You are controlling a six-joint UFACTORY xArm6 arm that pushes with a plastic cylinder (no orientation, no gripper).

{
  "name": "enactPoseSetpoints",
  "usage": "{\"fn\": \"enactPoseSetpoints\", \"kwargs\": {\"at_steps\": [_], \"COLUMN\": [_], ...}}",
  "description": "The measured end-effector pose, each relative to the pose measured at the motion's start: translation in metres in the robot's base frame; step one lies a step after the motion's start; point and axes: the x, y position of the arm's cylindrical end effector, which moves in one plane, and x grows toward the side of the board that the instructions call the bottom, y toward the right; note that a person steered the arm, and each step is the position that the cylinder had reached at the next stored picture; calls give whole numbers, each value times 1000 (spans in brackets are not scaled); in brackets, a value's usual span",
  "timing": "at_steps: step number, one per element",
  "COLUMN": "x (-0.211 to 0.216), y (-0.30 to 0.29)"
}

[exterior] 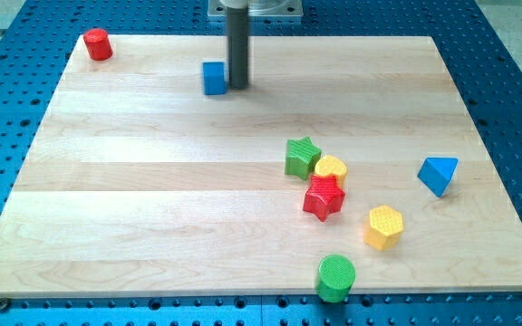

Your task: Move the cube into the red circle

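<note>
The red cylinder is standing at the far top-left corner of the wooden tabletop, well apart from everything else. To its right, near the view's top edge, the blue cube is sitting on the wood, and my tip is moving just beside the cube's right side; whether the two are touching cannot be told. The arm is carrying only a straight dark rod, so no fingers are showing and nothing is being held.

Well below and to the right of the cube, three blocks are huddling together: the green star, the yellow heart pressing against the star's right, and the red star lying just under the heart. Below that cluster, the green cylinder is sitting at the tabletop's bottom edge. Right of the red star, the yellow hexagon is lying alone. Farthest right of the cube, the blue triangle is sitting near the right edge.
</note>
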Motion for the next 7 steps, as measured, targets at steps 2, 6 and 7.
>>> {"fn": "enactPoseSetpoints", "kwargs": {"at_steps": [2, 6, 7], "x": [1, 75, 36], "y": [4, -153, -123]}}
